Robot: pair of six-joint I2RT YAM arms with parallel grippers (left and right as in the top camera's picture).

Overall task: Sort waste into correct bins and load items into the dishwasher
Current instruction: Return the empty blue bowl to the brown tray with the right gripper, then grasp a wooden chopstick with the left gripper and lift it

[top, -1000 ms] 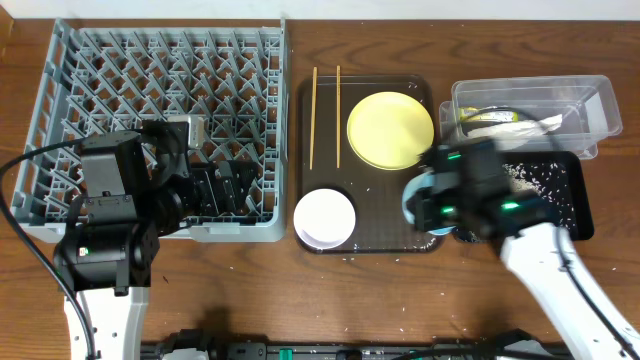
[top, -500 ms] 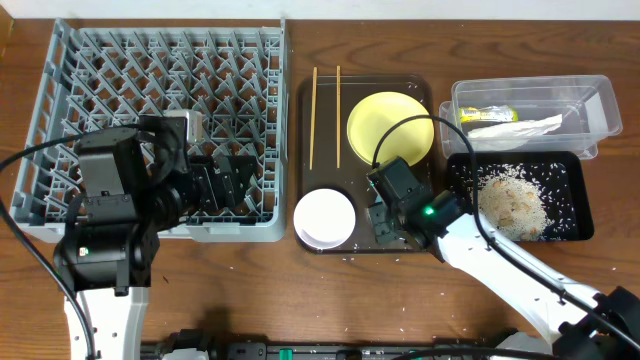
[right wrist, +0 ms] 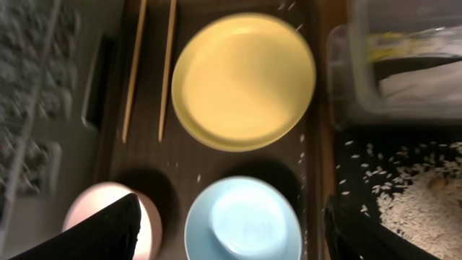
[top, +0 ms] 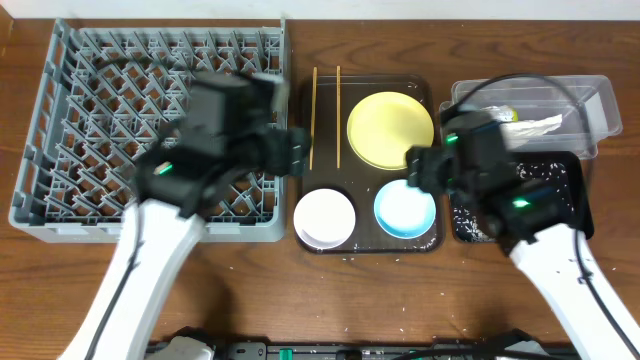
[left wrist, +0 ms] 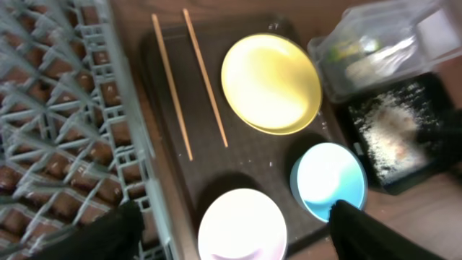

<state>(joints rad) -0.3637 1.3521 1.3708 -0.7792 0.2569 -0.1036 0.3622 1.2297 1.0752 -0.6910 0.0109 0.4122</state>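
Rice [right wrist: 411, 206] now dumped in the black tray [right wrist: 354, 155], the light blue bowl [top: 405, 208] is back on the serving tray [top: 365, 198] under the released right gripper [right wrist: 231, 206], and the open left gripper [left wrist: 234, 217] has left the dish rack [top: 90, 110], likely to start loading.

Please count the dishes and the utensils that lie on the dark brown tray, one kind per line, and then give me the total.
Plates: 1 (yellow plate)
Bowls: 2 (light blue bowl, pale pink bowl)
Chopsticks: 2 ()
Total: 5
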